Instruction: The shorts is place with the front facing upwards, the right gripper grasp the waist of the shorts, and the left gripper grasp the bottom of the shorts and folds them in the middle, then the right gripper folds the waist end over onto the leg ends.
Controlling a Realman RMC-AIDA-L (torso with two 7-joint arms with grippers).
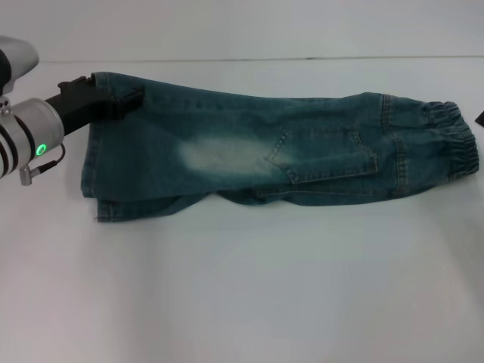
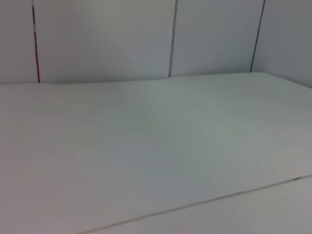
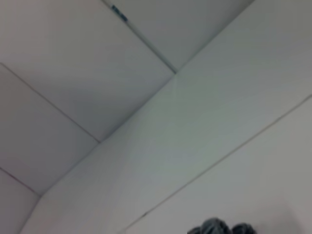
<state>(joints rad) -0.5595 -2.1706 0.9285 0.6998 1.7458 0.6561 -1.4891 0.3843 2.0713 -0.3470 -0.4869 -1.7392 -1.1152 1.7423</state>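
Observation:
The shorts (image 1: 249,147) lie flat across the table in the head view, folded lengthwise, with a pale faded patch and a stitched pocket facing up. Their gathered waist (image 1: 454,144) is at the right end, and the straight leg hems, the bottom of the shorts (image 1: 94,162), are at the left end. My left gripper (image 1: 125,102), with its silver wrist and green light, reaches in from the left and rests over the far corner of the hems. Only a black sliver of my right gripper (image 1: 481,117) shows at the right edge, just beyond the waist. A bit of the ruffled waist (image 3: 219,227) shows in the right wrist view.
The white table (image 1: 249,287) stretches wide in front of the shorts. Its far edge meets a pale wall (image 1: 249,30) behind them. The left wrist view shows only the tabletop (image 2: 156,156) and wall panels (image 2: 97,39).

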